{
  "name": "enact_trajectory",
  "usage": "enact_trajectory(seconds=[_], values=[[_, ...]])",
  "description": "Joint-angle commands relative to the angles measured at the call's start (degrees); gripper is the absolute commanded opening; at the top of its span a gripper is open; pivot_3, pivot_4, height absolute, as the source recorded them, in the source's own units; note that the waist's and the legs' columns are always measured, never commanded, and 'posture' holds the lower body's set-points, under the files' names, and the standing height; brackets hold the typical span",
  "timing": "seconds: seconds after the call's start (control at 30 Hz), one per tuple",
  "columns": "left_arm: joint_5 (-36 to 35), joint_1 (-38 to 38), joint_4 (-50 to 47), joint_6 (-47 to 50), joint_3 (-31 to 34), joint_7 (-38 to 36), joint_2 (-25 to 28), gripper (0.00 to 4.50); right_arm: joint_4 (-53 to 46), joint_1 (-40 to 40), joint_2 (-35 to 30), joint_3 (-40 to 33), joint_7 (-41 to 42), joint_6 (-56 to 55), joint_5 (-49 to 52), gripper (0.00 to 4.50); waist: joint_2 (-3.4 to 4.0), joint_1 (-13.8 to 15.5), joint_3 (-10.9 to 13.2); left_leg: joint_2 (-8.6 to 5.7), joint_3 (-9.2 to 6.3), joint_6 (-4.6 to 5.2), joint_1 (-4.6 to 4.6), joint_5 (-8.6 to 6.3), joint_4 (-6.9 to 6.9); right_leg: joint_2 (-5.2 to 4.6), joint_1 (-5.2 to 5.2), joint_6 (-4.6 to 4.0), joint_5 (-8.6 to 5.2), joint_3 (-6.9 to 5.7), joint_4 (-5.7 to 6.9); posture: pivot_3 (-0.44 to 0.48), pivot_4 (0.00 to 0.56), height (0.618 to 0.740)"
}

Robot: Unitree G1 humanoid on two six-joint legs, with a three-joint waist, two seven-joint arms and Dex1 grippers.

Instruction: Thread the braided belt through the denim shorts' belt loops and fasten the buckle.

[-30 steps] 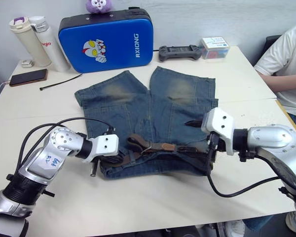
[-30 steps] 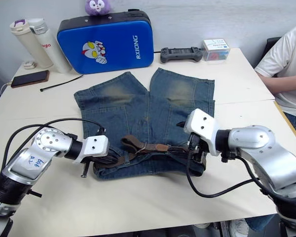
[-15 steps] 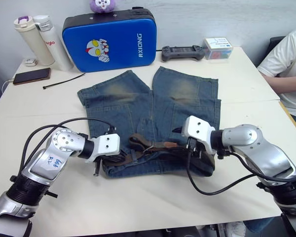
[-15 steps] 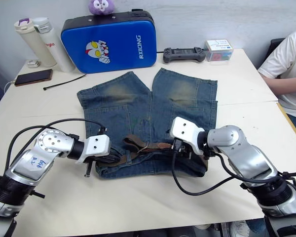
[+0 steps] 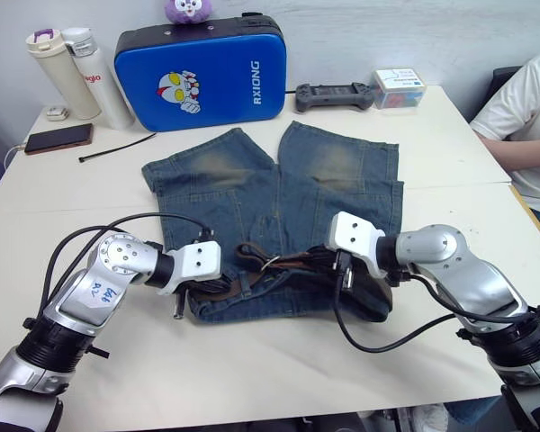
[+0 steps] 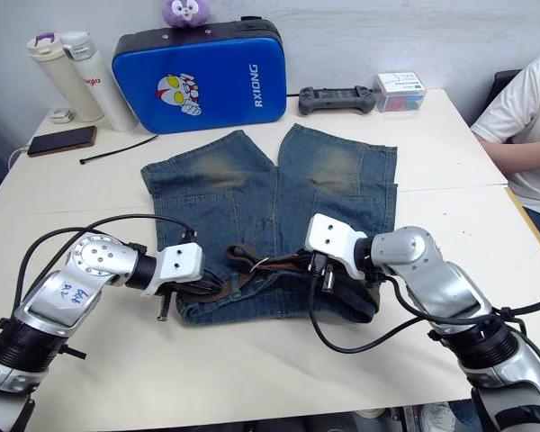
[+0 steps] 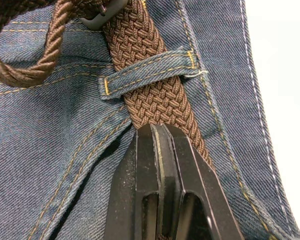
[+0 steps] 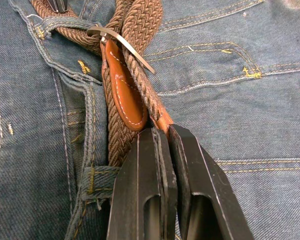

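Gripping braided belt on denim shorts, both jaws clamped

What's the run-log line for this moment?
left gripper: shut on belt, below loop | right gripper: shut on belt | buckle: unfastened | shorts: flat

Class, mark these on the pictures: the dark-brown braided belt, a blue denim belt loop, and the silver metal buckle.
dark-brown braided belt [image 7: 160,102], left wrist view, on the woven strap.
blue denim belt loop [image 7: 182,62], left wrist view, on its stitched end.
silver metal buckle [image 8: 132,50], right wrist view, on the prong.
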Motion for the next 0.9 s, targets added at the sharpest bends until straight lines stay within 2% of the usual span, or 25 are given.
enact_trajectory(seconds=[0.03, 0.2, 0.3, 0.47, 0.7, 0.9], values=[[1.46, 0.08, -0.06, 0.93, -0.91, 0.54, -0.06, 0.00, 0.04, -1.17, -4.23, -2.83, 2.43, -10.14, -3.84, 0.04, 0.01, 0.05, 0.01, 0.00, 0.00, 0.00, 0.00, 0.00, 0.00, 0.00, 0.00, 0.00, 0.00, 0.00, 0.00, 0.000, 0.150, 0.740], [1.50, 0.89, -0.30, 1.48, -1.31, -0.45, 0.95, 0.00, 5.46, 2.94, -12.12, -8.31, 4.44, -31.32, -8.16, 0.04, 0.02, 0.07, 0.02, -0.01, 0.01, 0.02, -0.03, -0.01, 0.01, -0.01, 0.01, 0.02, 0.01, -0.02, -0.05, 0.000, 0.150, 0.740], [1.74, 1.41, -0.28, 0.89, -1.55, -0.88, 1.41, 0.00, 8.46, 7.08, -15.66, -12.12, 5.33, -39.22, -8.59, 0.04, 0.02, 0.01, 0.02, 0.00, 0.01, 0.02, -0.01, -0.01, 0.00, 0.00, 0.04, 0.02, 0.01, -0.03, -0.07, 0.000, 0.150, 0.740], [3.08, 2.24, 0.32, -2.38, -3.45, -2.88, 2.80, 0.00, 8.44, 16.31, -19.97, -20.00, 6.52, -42.82, -6.72, 0.04, 0.06, 0.02, 0.03, 0.01, 0.03, 0.02, 0.00, -0.01, 0.00, 0.01, 0.04, 0.02, 0.01, 0.00, -0.06, 0.000, 0.150, 0.740], [3.83, 2.11, 2.36, -6.00, -4.72, -4.78, 3.74, 0.00, 5.72, 28.17, -21.97, -28.62, 7.66, -43.93, -5.56, 0.04, 0.19, -0.20, -0.01, 0.06, 0.13, 0.05, 0.07, -0.03, -0.05, 0.07, 0.09, 0.02, 0.01, 0.10, -0.11, 0.000, 0.150, 0.740], [4.32, 1.69, 4.05, -8.11, -5.20, -5.58, 3.79, 0.00, 5.91, 30.39, -20.94, -29.40, 6.46, -43.54, -6.61, 0.04, 0.19, -0.04, -0.01, 0.05, 0.15, 0.09, 0.09, -0.06, -0.06, 0.07, 0.11, 0.03, 0.01, 0.13, -0.12, 0.000, 0.150, 0.740]])
